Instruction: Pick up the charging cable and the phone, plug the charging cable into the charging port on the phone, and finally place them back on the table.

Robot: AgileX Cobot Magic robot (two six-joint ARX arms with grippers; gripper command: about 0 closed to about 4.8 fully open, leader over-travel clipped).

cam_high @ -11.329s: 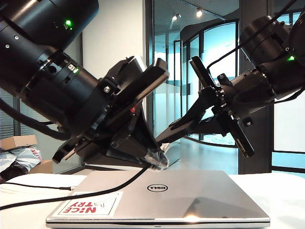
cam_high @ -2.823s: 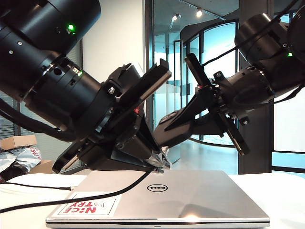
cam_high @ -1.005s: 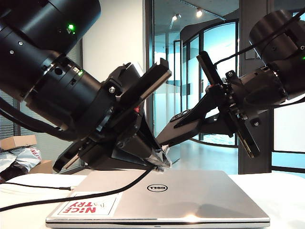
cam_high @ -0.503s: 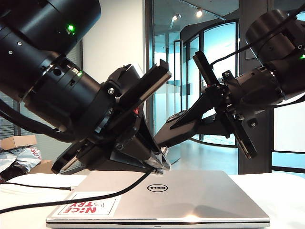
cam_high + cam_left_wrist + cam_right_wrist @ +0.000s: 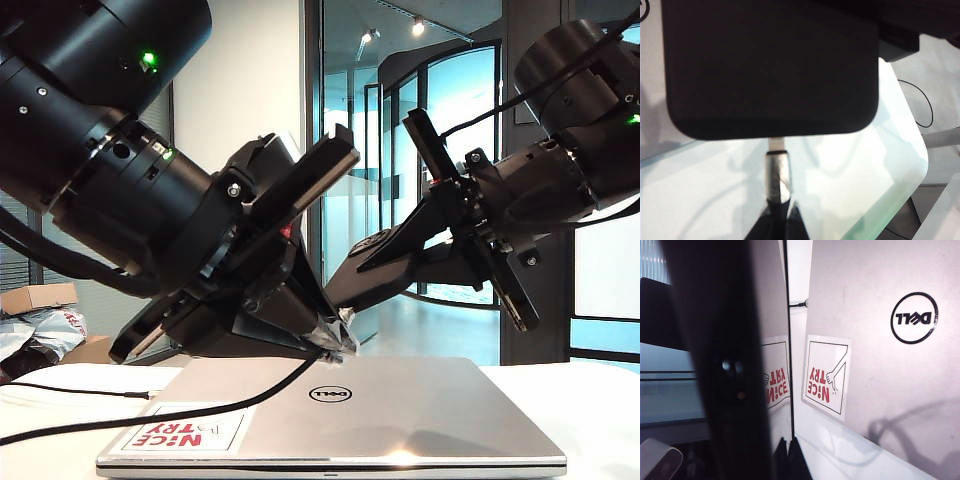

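Exterior view: left gripper (image 5: 335, 340) pinches one charging cable (image 5: 776, 170), right gripper (image 5: 786, 452) one phone (image 5: 770, 65).

white table (image 5: 600, 400), silver laptop (image 5: 400, 410) on it

I see the flat matte-black phone (image 5: 771, 70) raised above the white table (image 5: 600, 400), the black charging cable's (image 5: 150, 414) silvery plug touching its bottom edge

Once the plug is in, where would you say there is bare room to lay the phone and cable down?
The laptop lid is bare right of its Dell logo. White table right of the laptop is bare too. It is crowded over the lid's left: left gripper, charging cable, right gripper's phone, sticker.
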